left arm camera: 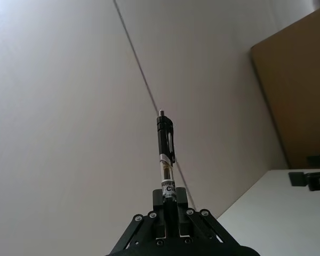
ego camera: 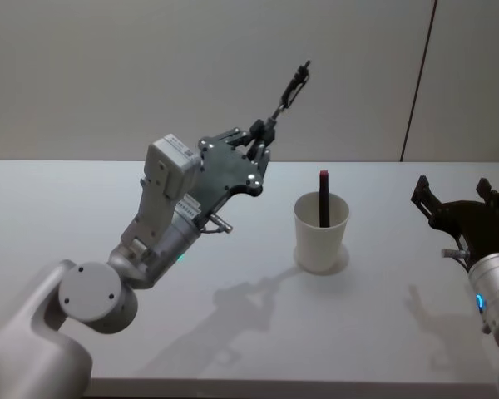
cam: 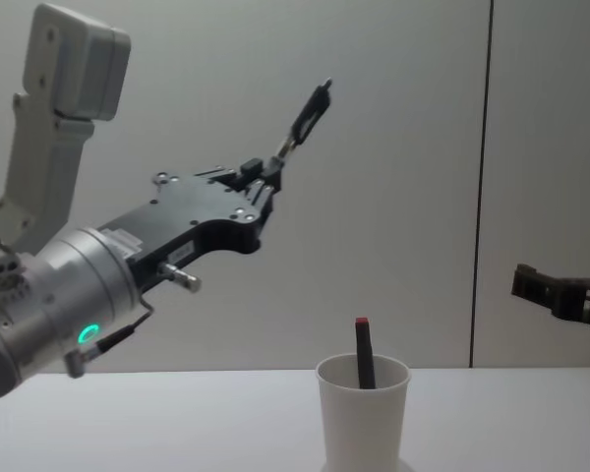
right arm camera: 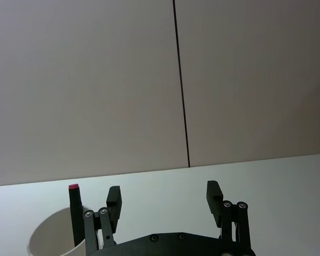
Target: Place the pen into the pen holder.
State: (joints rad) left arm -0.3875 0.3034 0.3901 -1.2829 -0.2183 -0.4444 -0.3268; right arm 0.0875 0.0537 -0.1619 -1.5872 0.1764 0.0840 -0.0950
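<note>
My left gripper (ego camera: 269,125) is clamped on the pen (ego camera: 293,87), way up; next I tip it down over the paper cup (ego camera: 321,241). Right gripper (ego camera: 453,193) sits open, empty.

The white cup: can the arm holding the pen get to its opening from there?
Probably yes. The left gripper holds the pen raised, up and left of the pen holder, with bare air between. One red-tipped pen stands inside, leaving room.

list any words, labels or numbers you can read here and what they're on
Label band on the pen held in the left gripper: dark print on white, too small and partly hidden to read.
White paper cup, the red-tipped pen standing in it, right gripper: no text visible.
</note>
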